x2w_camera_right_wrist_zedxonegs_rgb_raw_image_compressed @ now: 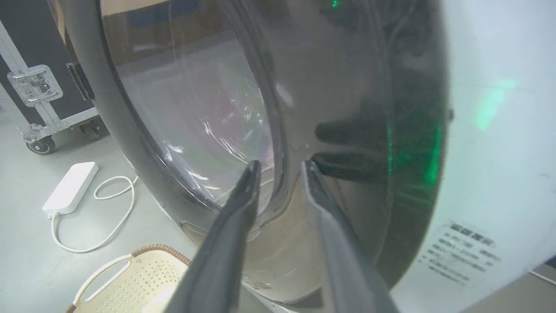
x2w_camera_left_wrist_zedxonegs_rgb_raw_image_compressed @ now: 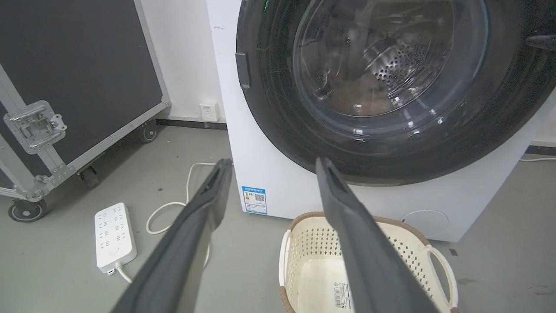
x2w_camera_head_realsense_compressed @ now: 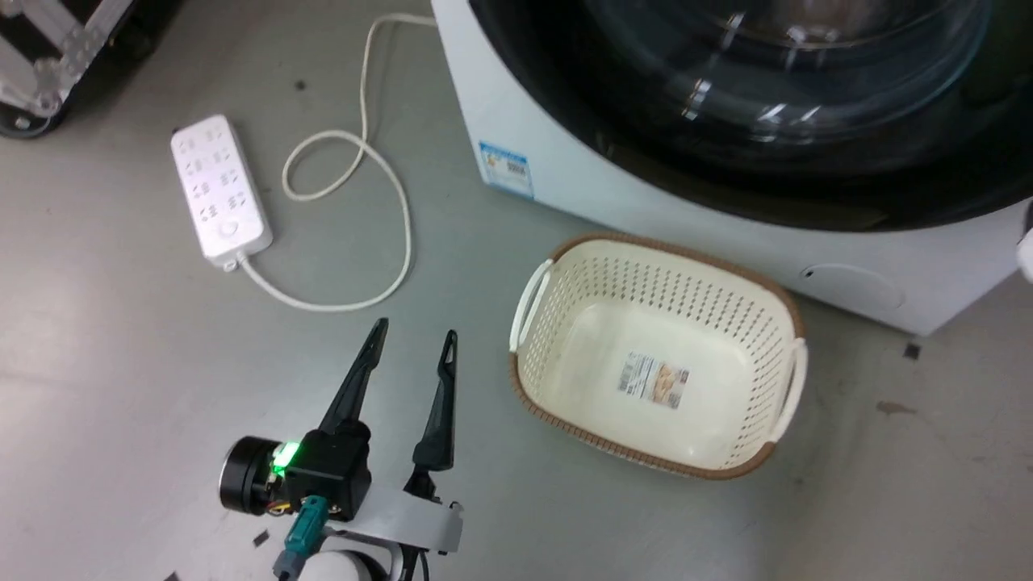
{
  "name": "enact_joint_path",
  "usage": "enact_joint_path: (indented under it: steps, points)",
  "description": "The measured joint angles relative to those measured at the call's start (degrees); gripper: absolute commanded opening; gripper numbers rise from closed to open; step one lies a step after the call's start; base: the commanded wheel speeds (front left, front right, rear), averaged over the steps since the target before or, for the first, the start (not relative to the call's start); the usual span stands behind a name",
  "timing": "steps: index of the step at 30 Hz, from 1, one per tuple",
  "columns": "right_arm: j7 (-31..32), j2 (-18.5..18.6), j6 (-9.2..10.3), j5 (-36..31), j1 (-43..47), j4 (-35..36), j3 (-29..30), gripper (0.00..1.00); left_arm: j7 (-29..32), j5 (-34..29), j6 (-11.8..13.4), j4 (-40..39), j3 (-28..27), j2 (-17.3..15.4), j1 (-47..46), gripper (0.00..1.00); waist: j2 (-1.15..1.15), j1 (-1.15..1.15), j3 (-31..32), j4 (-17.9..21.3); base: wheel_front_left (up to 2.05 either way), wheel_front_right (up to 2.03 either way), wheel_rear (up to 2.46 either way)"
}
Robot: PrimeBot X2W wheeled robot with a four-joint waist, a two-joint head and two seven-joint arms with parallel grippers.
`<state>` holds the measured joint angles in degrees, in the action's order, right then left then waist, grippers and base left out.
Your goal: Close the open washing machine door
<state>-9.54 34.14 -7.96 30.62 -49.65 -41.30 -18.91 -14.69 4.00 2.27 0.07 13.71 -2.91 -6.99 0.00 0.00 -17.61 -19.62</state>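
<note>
Black-rimmed washing machine door (x2w_camera_left_wrist_zedxonegs_rgb_raw_image_compressed: 269,108) flush; left fingers (x2w_camera_head_realsense_compressed: 353,395) wide apart, right fingers (x2w_camera_right_wrist_zedxonegs_rgb_raw_image_compressed: 232,226) narrowly parted at its glass.

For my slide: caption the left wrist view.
Left gripper, fingers spread, faces the washing machine door; cream basket below.
</note>
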Motion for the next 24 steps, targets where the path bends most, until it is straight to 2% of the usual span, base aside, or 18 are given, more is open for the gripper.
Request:
enact_joint_path:
  steps: [6,10,24]
  points:
    - [-4.05,-2.27,0.42,-1.55,7.40,4.21,-1.90,1.00,0.00,1.21,-0.60,2.80,-2.52,-0.01,1.93,1.00,0.00,-0.01,5.12,2.59,0.00,0.00,0.00]
    - [-4.97,-5.28,0.42,-3.91,14.04,9.26,-0.19,1.00,0.00,1.23,-1.67,4.12,-4.08,-0.30,3.13,1.00,0.00,-0.02,8.51,5.45,0.00,0.00,0.00]
    - [-5.20,-21.97,0.43,-18.68,44.51,30.65,18.56,1.00,0.00,2.67,-4.04,8.38,-8.71,-1.12,7.72,1.00,0.00,-0.01,16.87,17.48,0.00,0.00,0.00]
